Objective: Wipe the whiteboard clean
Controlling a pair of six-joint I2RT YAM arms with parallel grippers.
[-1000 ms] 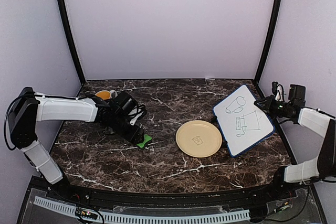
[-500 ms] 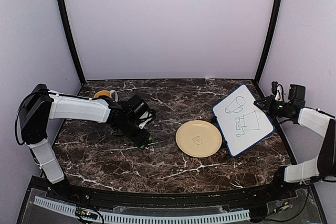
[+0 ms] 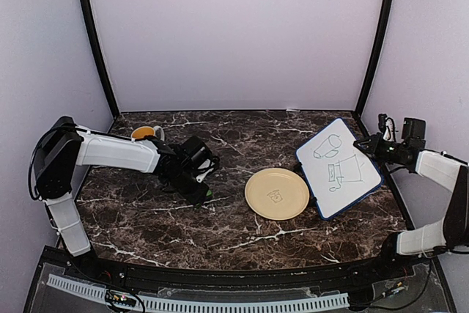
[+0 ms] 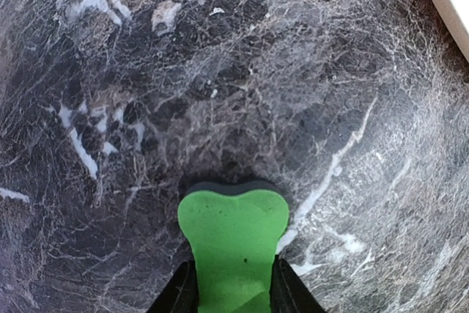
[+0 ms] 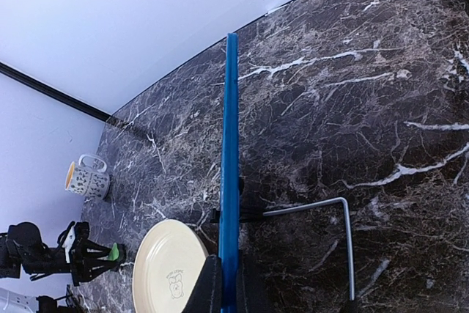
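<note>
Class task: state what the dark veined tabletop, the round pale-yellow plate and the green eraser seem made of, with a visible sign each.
Dark veined tabletop: polished marble or marble-look laminate; white veins, faint sheen.
Round pale-yellow plate: matte plastic or ceramic; even colour, no glare.
Green eraser: smooth moulded plastic top over a dark pad, perhaps felt.

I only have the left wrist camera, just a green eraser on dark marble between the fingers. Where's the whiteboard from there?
Observer: The blue-framed white rectangular whiteboard is over on the right side, well away from the green eraser.
Operator: Is it lying flat?
Observer: It looks tilted. The right gripper is shut on its edge.
Operator: Anything in between?
Observer: A round pale-yellow plate lies just left of the board.
Operator: Any marks on it?
Observer: Yes, a small printed emblem on its face.
</note>
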